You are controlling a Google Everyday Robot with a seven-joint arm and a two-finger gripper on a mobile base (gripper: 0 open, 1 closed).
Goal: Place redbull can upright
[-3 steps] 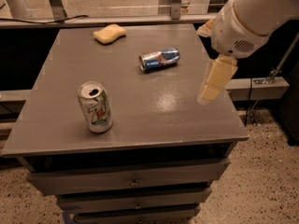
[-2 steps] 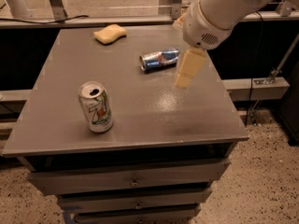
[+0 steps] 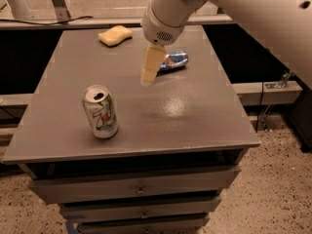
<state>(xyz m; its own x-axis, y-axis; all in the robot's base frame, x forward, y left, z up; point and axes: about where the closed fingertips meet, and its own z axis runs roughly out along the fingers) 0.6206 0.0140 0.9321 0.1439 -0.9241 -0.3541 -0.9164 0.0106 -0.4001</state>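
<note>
Gripper (image 3: pixel 147 77): cream-coloured, tapering, pointing down and slightly left. It hangs over the middle of the table top, toward the rear. Open or closed: cannot tell from this angle, as it reads as one solid wedge. Nothing seen held in it.

White arm (image 3: pixel 168 11) runs up from it to the upper right and out of frame.

Redbull can (image 3: pixel 175 60): lying on its side on the table, just behind and right of the gripper, which covers its left end. Slim body, blue and silver panels, and a trace of red near the middle. Long axis runs roughly left-right, the right end a little farther back. Not upright.

7UP can (image 3: pixel 100 112): standing upright near the front left of the table, well apart from the redbull can. White and green, wider. The top is open; the inside is dark and its contents are not visible.

Yellow sponge (image 3: pixel 115 35): at the back left of the table.

Table (image 3: pixel 195 121): grey top, glossy patch right of centre. Drawers (image 3: pixel 140 189) below are shut, so their contents are hidden.
</note>
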